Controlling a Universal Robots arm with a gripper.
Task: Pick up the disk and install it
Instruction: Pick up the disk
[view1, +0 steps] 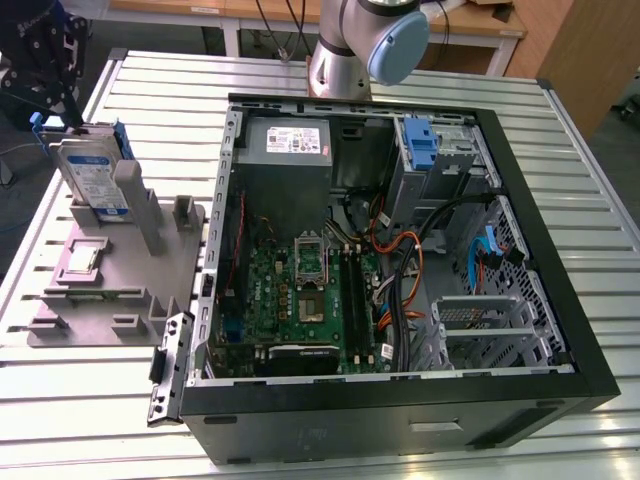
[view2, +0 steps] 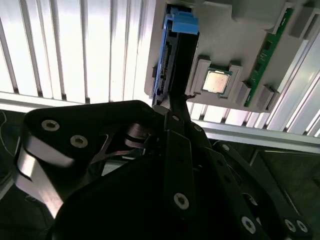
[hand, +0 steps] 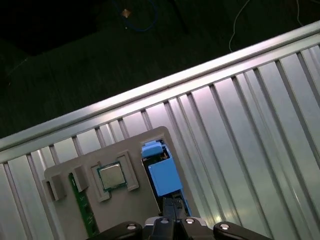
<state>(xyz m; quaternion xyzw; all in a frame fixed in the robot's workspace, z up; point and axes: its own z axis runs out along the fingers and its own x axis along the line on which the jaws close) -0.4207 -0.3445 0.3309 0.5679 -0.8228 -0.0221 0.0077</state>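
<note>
The disk (view1: 88, 178) stands on edge in a slot of the grey fixture plate (view1: 120, 290) on the exterior view's left, its white-and-blue label facing the camera and its blue rail on top. My black gripper (view1: 52, 85) hangs right above and behind it. In the second wrist view the gripper (view2: 179, 75) reaches down along the disk's (view2: 165, 60) narrow edge with the blue rail. In the first wrist view the disk's blue rail (hand: 162, 175) sits just beyond the gripper (hand: 172, 215). The disk rests in its slot.
The fixture plate also carries a processor chip (view2: 216, 81) and a green memory stick (view2: 272, 45). An open computer case (view1: 400, 260) with motherboard, cables and a blue drive bracket (view1: 420, 140) fills the middle of the ribbed metal table (view1: 560, 130). The arm's base (view1: 350, 45) stands behind it.
</note>
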